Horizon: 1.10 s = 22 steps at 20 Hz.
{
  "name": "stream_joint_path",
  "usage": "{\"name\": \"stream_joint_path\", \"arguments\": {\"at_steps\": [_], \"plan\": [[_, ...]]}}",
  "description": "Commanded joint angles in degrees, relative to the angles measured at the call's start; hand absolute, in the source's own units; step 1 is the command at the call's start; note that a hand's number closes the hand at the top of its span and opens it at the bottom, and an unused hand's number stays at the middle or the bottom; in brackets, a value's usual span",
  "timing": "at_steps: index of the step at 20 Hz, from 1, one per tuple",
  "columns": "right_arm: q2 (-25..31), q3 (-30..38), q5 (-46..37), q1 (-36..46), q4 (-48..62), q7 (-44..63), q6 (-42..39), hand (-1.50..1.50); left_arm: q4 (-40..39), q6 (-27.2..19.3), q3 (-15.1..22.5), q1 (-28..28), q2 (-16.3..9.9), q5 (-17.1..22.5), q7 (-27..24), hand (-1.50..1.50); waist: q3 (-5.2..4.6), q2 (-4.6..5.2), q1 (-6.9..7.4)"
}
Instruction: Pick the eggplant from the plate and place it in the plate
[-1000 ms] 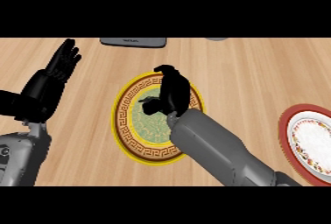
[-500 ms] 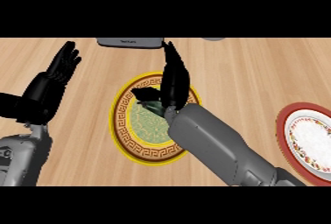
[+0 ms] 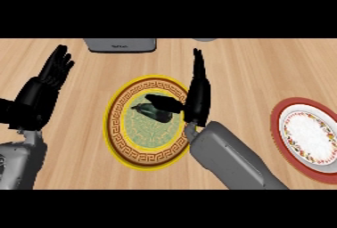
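Fingers straight right of eggplant; grey appliance's lettering illegible.

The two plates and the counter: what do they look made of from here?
The yellow-rimmed plate and the red-rimmed plate both look like glazed ceramic, judging by their smooth printed borders, though painted plastic is possible. The counter looks like light wood or a wood-look laminate: parallel grain lines, matte, no glare.

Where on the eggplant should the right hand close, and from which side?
Probably across the middle of the eggplant, from its right. It lies dark and elongated on the yellow-rimmed plate, and the right hand stands edge-on beside it, thumb already over it.
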State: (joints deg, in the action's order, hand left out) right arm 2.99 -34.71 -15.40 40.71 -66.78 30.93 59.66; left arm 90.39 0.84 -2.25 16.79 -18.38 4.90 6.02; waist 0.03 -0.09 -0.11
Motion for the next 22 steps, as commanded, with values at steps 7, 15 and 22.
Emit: {"name": "stream_joint_path", "arguments": {"at_steps": [7, 15, 22], "plan": [[14.19, 3.04, 5.12, -23.98, -25.71, -11.39, -5.35, -1.50, -0.22, 2.40, -2.86, -1.15, -0.79, 0.75, -1.26, 0.00, 0.00, 0.02, -0.37], [25.66, 7.32, 9.44, -42.35, -43.42, -15.90, -11.25, -1.50, 3.74, 1.69, -2.14, -4.44, 1.20, -0.33, 0.28, 0.00, -0.01, -0.10, -0.53], [22.59, 11.94, 9.39, -49.00, -39.46, -26.82, -15.14, -1.50, 1.94, 1.76, -2.14, 1.07, 1.85, -2.31, 3.65, 0.00, -0.01, 0.04, -0.32]]}}
